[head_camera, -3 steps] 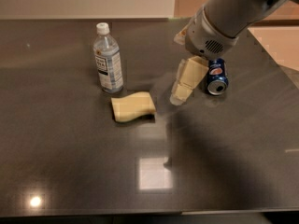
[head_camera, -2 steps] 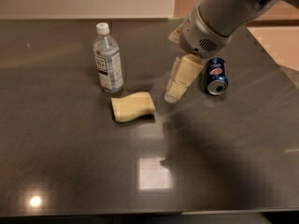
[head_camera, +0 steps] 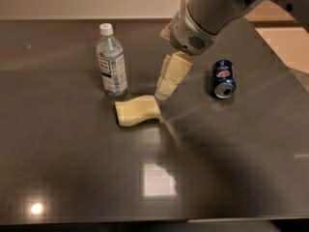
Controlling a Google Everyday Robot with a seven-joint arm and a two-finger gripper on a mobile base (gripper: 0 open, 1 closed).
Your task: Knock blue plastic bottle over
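Note:
The blue plastic bottle [head_camera: 112, 62] stands upright on the dark table [head_camera: 72, 168], left of centre, with a white cap and a white-and-blue label. My gripper [head_camera: 164, 91] hangs from the grey arm [head_camera: 207, 13] and points down and to the left. Its tip is just above the right end of the pale yellow block. It is to the right of the bottle and apart from it by about a bottle's width.
A pale yellow curved block [head_camera: 137, 111] lies flat just in front and to the right of the bottle. A dark blue Pepsi can [head_camera: 223, 79] lies on its side to the right of the gripper. The table's front edge runs along the bottom.
My gripper and arm have moved left, away from the Pepsi can and toward the bottle. The bottle, block and can have not moved.

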